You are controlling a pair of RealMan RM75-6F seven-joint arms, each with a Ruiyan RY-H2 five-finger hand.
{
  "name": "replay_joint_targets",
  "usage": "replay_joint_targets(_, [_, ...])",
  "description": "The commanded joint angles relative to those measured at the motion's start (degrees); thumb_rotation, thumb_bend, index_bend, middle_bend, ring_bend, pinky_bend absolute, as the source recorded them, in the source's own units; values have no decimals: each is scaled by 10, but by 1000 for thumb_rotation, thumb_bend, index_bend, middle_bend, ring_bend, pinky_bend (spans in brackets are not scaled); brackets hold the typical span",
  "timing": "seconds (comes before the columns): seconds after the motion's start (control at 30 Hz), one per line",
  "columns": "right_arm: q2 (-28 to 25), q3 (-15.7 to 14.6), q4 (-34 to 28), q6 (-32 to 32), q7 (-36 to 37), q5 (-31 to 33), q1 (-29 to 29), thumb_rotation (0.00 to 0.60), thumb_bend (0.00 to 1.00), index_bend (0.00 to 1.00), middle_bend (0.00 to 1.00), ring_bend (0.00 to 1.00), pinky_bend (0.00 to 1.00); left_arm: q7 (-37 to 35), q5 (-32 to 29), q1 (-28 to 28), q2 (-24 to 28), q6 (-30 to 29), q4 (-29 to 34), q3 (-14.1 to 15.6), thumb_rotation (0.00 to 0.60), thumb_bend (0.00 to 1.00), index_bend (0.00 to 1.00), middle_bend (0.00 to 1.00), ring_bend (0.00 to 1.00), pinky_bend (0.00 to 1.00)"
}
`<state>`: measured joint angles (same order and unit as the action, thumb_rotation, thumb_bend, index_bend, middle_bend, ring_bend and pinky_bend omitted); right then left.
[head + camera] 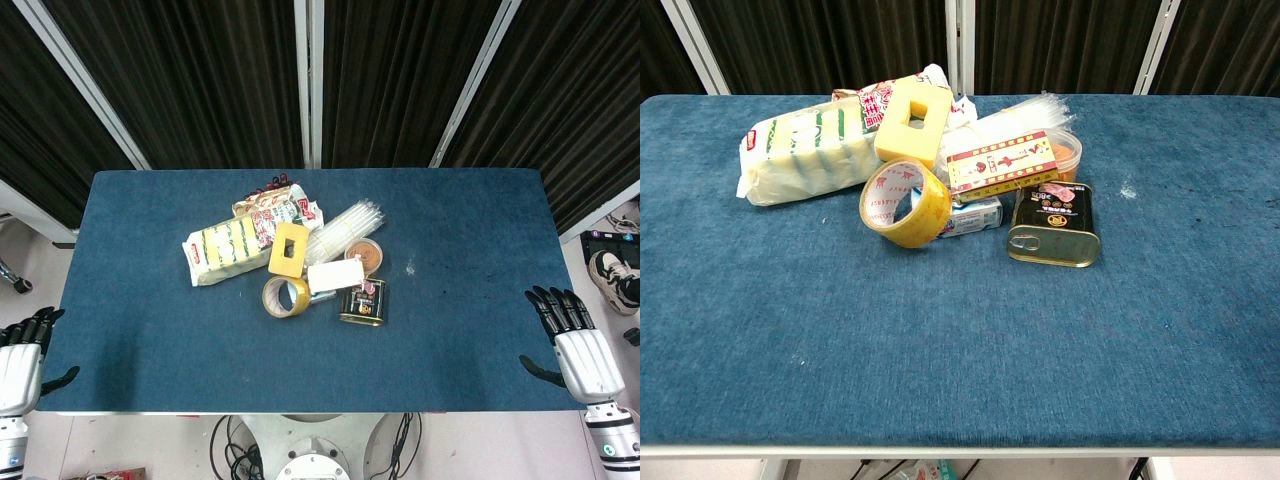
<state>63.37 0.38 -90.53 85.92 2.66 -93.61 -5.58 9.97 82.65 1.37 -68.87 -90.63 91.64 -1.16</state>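
The desk (150, 330) is covered with a blue cloth, and all items are gathered in one cluster at its centre, toward the far half. The left robot hand (22, 355) is positioned at the near left corner, at the desk edge, with fingers extended and slightly spread; nothing is held. The right robot hand (572, 338) is positioned at the near right edge, fingers likewise extended and apart, thumb out to the side, nothing held. Both robot hands are seen only in the head view and are well apart from the cluster. The item nearest the near edge on the left side is the tape roll (286, 296), which is tilted and leans against a small blue-and-white pack (975, 217). Just beside it on the right lies the dark tin can (364, 301), flat, with its pull-tab end facing the near edge. Behind these, a flat red-and-cream box (1002, 165) rests across an orange-lidded tub (366, 255). A yellow block with a rectangular hole (288, 249) is propped against the sponge pack (225, 248), which forms the left limit of the cluster. A bundle of clear straws (346, 226) and a snack bag (280, 205) lie at the far side. Wide bare cloth is visible along the near edge and on both sides of the cluster.
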Motion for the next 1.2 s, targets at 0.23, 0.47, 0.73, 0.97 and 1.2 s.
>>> replay_joint_targets(0.23, [2,6,-7,-22,-8,9,-14,600,97,0,54,0,14,4,-1,2,-3,2,-3,-9,600,86,183,169,207,237])
replay_joint_targets(0.47, [6,19,-22,-42,-12,-1,-42,600,91,0,54,0,14,2,9,0,-1,2,2,-8,600,85,183,169,207,237])
replay_joint_targets(0.73, [55,92,-99,-237,-105,102,-182,600,87,0,53,0,25,-1,23,-8,-2,-11,6,-4,600,86,183,169,207,237])
replay_joint_targets(0.97, [175,151,-34,-387,-175,248,-326,600,95,0,55,0,36,-14,22,-18,-2,-16,0,-1,600,84,182,169,207,237])
replay_joint_targets(1.2, [299,172,83,-400,-263,328,-423,600,127,8,88,0,58,-34,16,-27,-1,-19,-13,-1,600,86,182,169,207,237])
